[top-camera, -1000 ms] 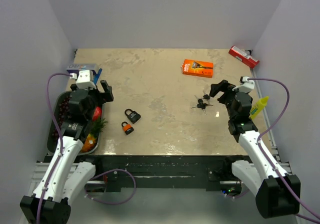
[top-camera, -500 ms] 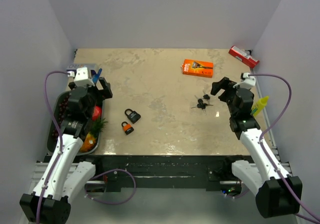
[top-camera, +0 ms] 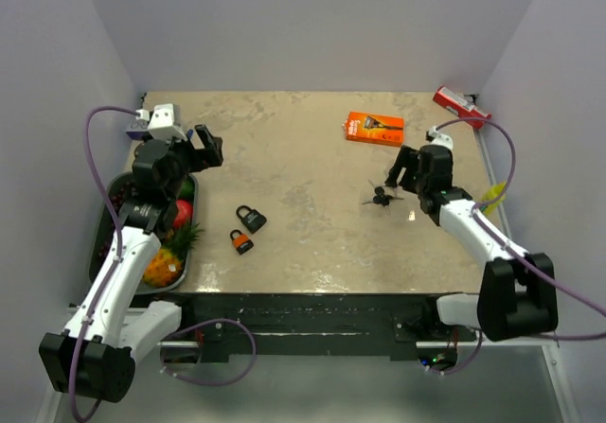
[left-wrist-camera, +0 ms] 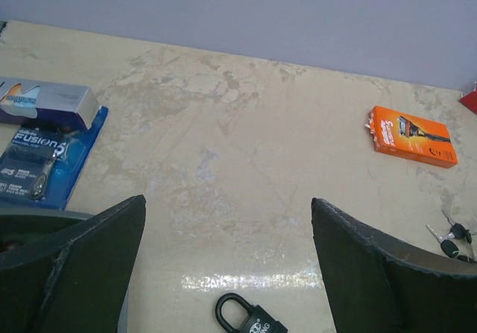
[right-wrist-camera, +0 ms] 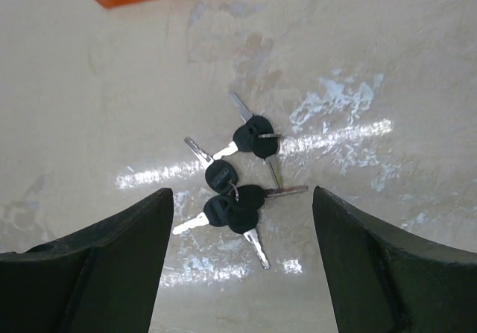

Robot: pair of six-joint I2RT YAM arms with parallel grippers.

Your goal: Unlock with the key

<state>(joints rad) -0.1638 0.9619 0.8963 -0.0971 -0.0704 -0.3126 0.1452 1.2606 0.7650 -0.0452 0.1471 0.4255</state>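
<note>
Seen from overhead, a beige marbled table [top-camera: 303,158] sits between pale grey walls.

My left gripper [top-camera: 210,149] hangs in the upper left of the frame. Its fingers are spread wide with nothing between them. Through its wrist camera the two dark fingers frame bare tabletop. The shackle and top of the black padlock [top-camera: 251,219] show at the bottom edge, between the fingers.

In the overhead view that padlock lies left of centre. An orange padlock [top-camera: 240,242] lies just beside it, lower and to the left. Both lie flat on the table, and no gripper touches either.

My right gripper [top-camera: 402,169] is right of centre, its fingers also spread apart and pinching nothing. Its wrist camera looks down on the bunch of keys [right-wrist-camera: 237,188], which lies on the table in the gap between the fingers. The keys have black heads, and their silver blades fan out in several directions. I cannot tell how far above them the fingertips are. The keys lie well apart from the padlocks.

An orange razor box [top-camera: 374,128] lies above the keys in the frame. A red package [top-camera: 462,107] sits in the upper right corner. A yellow bottle [top-camera: 492,196] is at the right edge.

A dark tray [top-camera: 98,253] holding fruit sits at the left edge. The left wrist view shows a blue razor pack [left-wrist-camera: 41,162] at its far left.
</note>
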